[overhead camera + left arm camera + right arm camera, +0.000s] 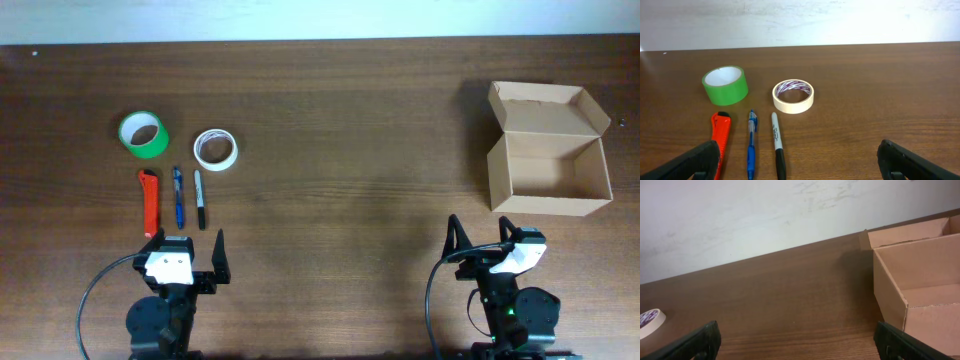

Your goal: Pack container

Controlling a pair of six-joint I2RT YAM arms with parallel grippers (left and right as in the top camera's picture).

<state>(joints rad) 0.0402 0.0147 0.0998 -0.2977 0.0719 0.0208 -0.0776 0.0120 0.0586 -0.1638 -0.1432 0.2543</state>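
Note:
The container [548,150] is an open tan cardboard box at the right of the table, its flap lid folded back; it also shows in the right wrist view [890,295]. At the left lie a green tape roll [144,134], a white tape roll [215,149], an orange box cutter [150,202], a blue pen [178,196] and a black marker [199,198]. The left wrist view shows them too: green roll [725,85], white roll [793,96], cutter [721,140], pen [751,145], marker [777,145]. My left gripper [190,250] [799,165] is open and empty just before them. My right gripper [482,235] [797,345] is open and empty before the box.
The dark wooden table [350,150] ends at a white wall at the back. The white roll's edge shows at the far left of the right wrist view [647,321].

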